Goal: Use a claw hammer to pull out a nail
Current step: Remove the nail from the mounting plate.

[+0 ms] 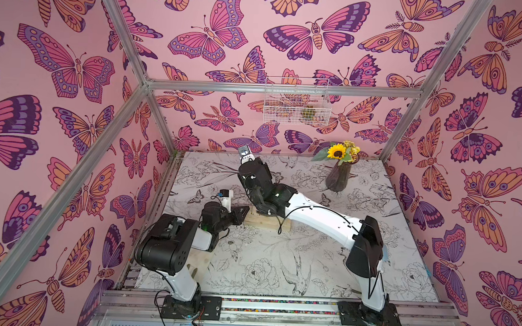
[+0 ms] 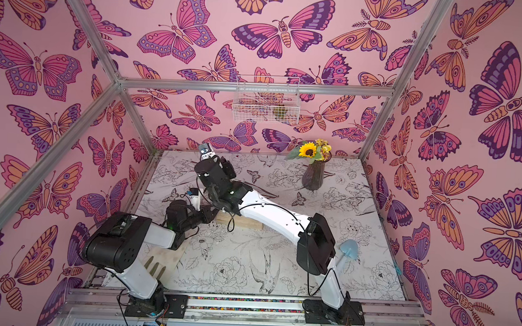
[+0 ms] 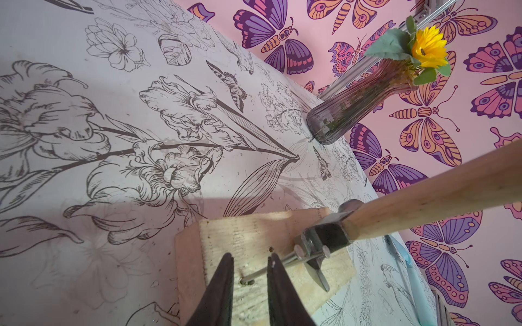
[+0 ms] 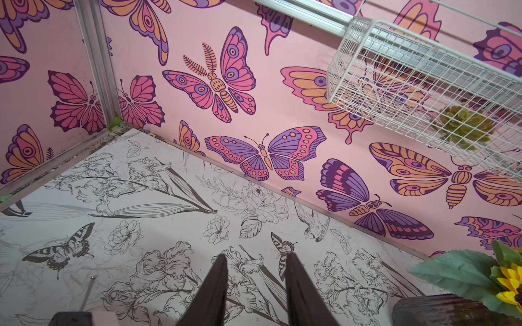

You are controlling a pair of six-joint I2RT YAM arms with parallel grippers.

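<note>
Hooks the claw hammer [image 3: 381, 214] on the nail [image 3: 255, 275] in the wood block [image 3: 248, 234], handle raised for leverage, straddles the shank with the left gripper [image 3: 250, 255] slightly parted, likely steadying; cannot tell whether the right gripper [image 4: 256, 255] holds anything

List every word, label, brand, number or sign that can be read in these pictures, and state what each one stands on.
No text is legible in any view.
Dark marks on the right wrist camera mount: too small and blurred to read.
Marks on the left wrist camera mount: too blurred to read.
The claw hammer, the wooden block and the vase: no print visible.
</note>
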